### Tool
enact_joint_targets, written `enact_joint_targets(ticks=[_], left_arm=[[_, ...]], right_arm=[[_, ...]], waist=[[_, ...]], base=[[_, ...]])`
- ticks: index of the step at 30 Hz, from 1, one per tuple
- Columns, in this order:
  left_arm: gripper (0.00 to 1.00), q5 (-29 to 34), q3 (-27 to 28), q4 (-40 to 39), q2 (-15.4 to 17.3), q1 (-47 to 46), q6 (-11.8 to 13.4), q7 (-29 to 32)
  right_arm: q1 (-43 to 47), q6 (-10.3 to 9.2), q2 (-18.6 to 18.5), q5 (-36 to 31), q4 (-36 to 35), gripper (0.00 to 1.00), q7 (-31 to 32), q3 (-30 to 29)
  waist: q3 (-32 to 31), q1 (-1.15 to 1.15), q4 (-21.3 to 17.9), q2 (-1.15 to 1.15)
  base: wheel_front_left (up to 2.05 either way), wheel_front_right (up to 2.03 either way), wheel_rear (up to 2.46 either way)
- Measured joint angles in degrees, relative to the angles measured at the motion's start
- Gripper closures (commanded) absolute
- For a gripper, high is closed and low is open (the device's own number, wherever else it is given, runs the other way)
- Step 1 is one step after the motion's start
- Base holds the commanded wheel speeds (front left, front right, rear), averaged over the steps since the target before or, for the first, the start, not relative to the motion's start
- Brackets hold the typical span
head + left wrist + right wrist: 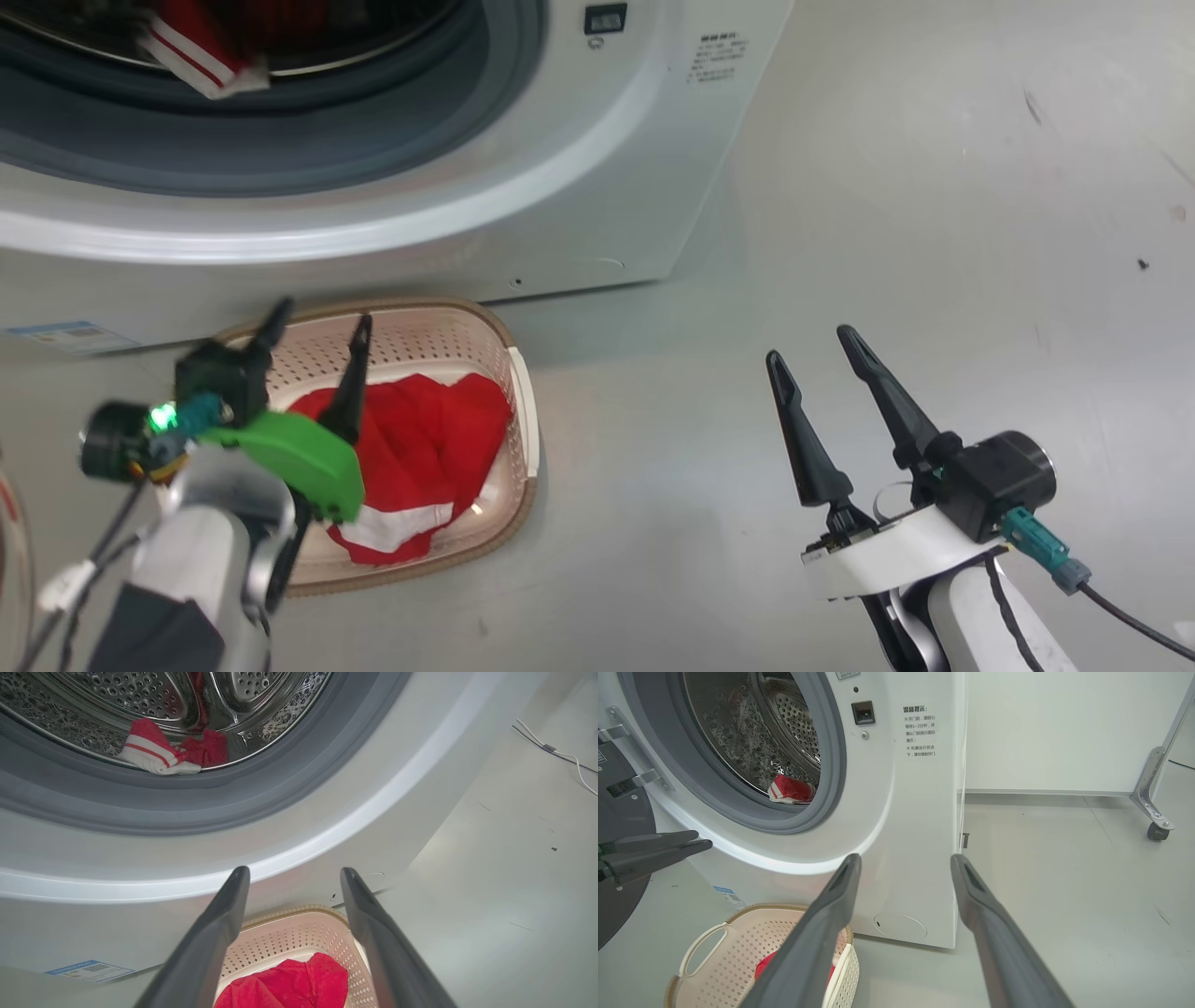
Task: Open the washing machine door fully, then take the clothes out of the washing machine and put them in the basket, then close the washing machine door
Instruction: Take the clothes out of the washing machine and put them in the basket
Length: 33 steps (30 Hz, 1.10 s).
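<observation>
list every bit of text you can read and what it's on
"温馨提示:" heading of the printed notice on the washing machine front.
Notice's smaller lines beneath: too small to read surely.
Blue label low on the front: too blurred to read.

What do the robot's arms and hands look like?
Both have two long, tapered dark fingers. The left hand has a green mount, green light, teal plug and dark cables; the right hand a white mount, black camera, teal plug, black cable. Forearms are pale.
</observation>
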Motion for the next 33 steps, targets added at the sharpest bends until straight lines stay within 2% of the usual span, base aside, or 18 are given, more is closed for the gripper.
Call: enact_joint_targets(ticks=[13, 26, 33], left_arm=[[0.00, 3.34, 1.72, 3.45, 9.58, -18.14, -2.65, 8.53], [0.00, 6.10, 2.69, 5.31, 17.03, -32.44, -3.85, 15.89], [0.00, 7.62, 2.34, 7.59, 20.43, -36.89, -4.50, 20.15]], right_arm=[[-7.45, -2.12, -0.04, 4.81, -1.63, 0.00, 0.00, 2.55], [-10.51, -3.57, -0.05, 9.14, -1.63, 0.00, 0.00, 6.14], [-11.48, -4.13, -0.05, 11.27, -1.69, 0.00, 0.00, 7.37]], waist=[[9.91, 0.01, -5.37, 0.00], [13.91, 0.01, -9.86, 0.00], [14.89, 0.01, -11.75, 0.00]], base=[[0.00, 0.00, 0.00], [0.00, 0.00, 0.00], [0.00, 0.00, 0.00]])
